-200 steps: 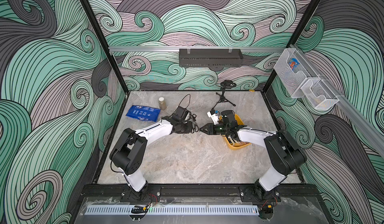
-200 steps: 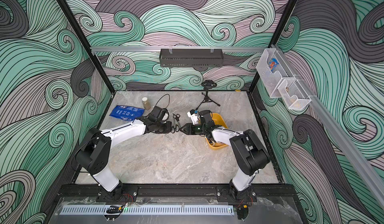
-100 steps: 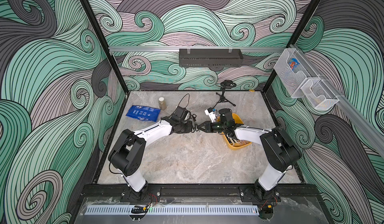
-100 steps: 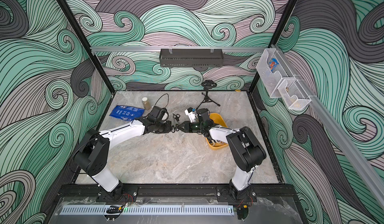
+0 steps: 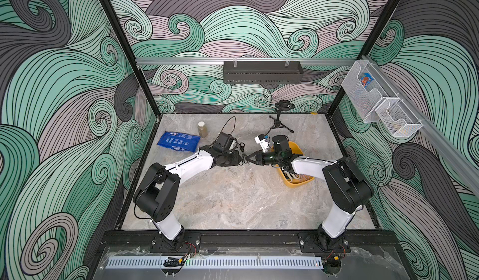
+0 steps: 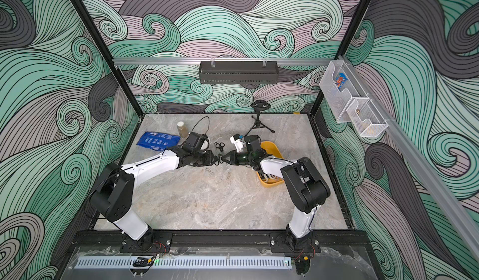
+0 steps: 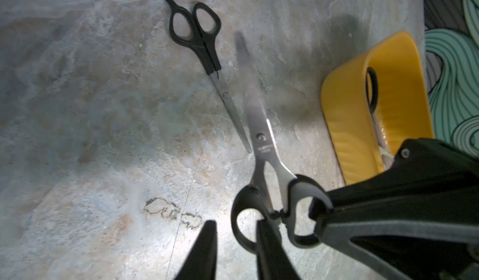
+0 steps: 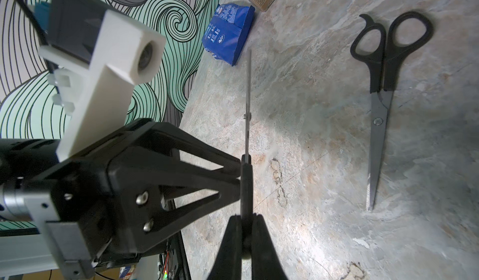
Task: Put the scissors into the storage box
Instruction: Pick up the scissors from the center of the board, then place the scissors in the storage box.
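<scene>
Two grippers meet at the centre of both top views, above the bench (image 5: 228,201), in what reads as a hand-over. Black-handled scissors (image 7: 261,141) hang clear of the bench, blades pointing toward the upper middle of the left wrist view. The right gripper (image 8: 246,221) is clamped on one handle loop, seen edge-on at the lower centre of the right wrist view; gripping the handle keeps the pads off the steel blades. The left gripper (image 7: 236,224) has its jaws apart with the other loop between the fingers, and does not appear to press it. The storage box (image 7: 344,125) stands at the right of the left wrist view, just beside the right arm, so that arm probably has the shorter path to it. A black handle loop shows inside the box. A second black-handled pair (image 7: 204,48) lies flat on the bench, upper centre, outside the box, not yet collected.
</scene>
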Robot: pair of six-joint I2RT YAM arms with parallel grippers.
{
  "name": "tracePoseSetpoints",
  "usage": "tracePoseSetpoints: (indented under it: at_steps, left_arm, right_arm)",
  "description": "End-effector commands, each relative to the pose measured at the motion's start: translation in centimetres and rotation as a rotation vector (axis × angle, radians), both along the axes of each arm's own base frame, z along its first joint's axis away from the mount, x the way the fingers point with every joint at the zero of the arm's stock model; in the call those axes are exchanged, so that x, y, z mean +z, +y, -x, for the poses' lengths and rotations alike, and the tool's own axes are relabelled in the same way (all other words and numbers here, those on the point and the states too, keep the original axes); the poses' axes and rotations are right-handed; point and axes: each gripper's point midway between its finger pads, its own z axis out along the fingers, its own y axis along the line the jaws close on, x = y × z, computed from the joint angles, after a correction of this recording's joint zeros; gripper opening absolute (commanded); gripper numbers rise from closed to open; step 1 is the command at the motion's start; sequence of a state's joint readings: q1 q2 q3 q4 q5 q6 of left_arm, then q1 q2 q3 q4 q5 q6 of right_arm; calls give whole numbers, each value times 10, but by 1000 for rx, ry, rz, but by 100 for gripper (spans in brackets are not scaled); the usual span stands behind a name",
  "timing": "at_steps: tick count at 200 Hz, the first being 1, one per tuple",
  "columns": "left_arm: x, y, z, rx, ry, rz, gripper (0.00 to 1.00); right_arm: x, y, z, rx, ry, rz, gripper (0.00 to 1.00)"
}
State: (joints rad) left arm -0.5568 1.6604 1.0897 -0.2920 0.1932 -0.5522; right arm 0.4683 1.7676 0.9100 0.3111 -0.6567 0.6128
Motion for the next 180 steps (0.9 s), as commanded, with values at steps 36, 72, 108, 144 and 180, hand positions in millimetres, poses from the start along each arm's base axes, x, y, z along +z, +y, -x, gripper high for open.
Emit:
tracePoseSetpoints:
  at_steps: [36, 72, 108, 144, 180]
  left_arm:
    - [17, 0, 4, -4, -16, 49, 57]
    - [24, 28, -3, 59, -25, 61, 57]
    - [27, 61, -20, 147, -34, 88, 56]
    - [25, 76, -32, 197, -22, 122, 56]
    - [22, 73, -36, 192, -14, 137, 55]
  right_arm:
    - [12, 2, -7, -5, -39, -14, 5]
    - [16, -30, -21, -92, -45, 8, 5]
    - [28, -89, -32, -210, -65, 76, 5]
    - [29, -158, -25, -341, -45, 196, 5]
    - [10, -211, -5, -443, 18, 347, 5]
